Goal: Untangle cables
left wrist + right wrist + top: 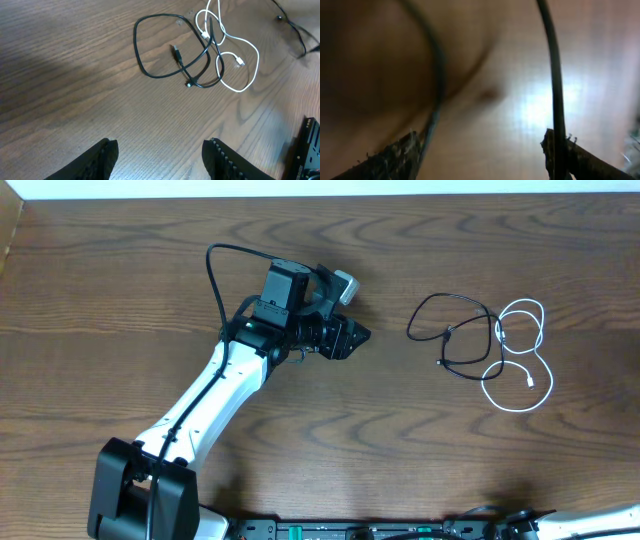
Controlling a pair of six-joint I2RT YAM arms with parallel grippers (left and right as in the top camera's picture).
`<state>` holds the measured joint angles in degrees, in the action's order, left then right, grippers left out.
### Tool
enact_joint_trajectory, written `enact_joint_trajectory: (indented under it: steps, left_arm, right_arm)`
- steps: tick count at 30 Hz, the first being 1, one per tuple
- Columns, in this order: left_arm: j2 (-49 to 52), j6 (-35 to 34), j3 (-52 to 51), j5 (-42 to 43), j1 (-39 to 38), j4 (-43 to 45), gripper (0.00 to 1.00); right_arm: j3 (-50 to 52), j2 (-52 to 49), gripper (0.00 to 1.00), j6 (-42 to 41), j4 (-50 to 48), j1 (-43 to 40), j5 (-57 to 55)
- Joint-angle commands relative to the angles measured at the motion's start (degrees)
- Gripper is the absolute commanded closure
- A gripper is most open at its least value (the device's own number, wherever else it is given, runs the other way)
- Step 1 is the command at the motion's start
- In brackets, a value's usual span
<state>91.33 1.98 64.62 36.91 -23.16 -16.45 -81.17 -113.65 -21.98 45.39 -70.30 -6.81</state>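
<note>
The two cables lie tangled on the wooden table at the right. The black cable (448, 333) forms a loop, and the white cable (521, 303) curls over its right side. In the left wrist view the black cable (136, 45) and the white cable (256, 52) cross each other ahead of the fingers. My left gripper (355, 335) (161, 147) is open and empty, well short of the cables on their left. My right gripper (482, 145) is open in a blurred view, with nothing between its fingers. Two dark blurred cords run past it; I cannot tell what they are.
The left arm (215, 395) reaches diagonally from its base (140, 490) at the front left. A sliver of the right arm (600, 518) shows at the front right edge. A thick black wire (295, 30) and a dark frame (306, 150) sit at the front edge.
</note>
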Motion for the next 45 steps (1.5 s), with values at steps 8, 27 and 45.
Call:
enact_joint_trajectory:
  steps: [8, 27, 45]
  left_arm:
    - [1.57, 1.07, -0.66, -0.55, -0.07, 0.09, 0.41]
    - [2.27, 1.46, -0.66, -0.55, -0.07, 0.28, 0.41]
    - [2.29, 1.44, -0.66, -0.52, -0.07, 0.42, 0.41]
  right_arm:
    - [0.22, 0.15, 0.21, 0.11, 1.7, 5.9, -2.75]
    - [0.22, 2.34, 0.17, -9.29, 6.71, -0.66, -18.1]
    - [0.22, 17.35, 0.16, 0.33, 2.45, -6.03, -5.66]
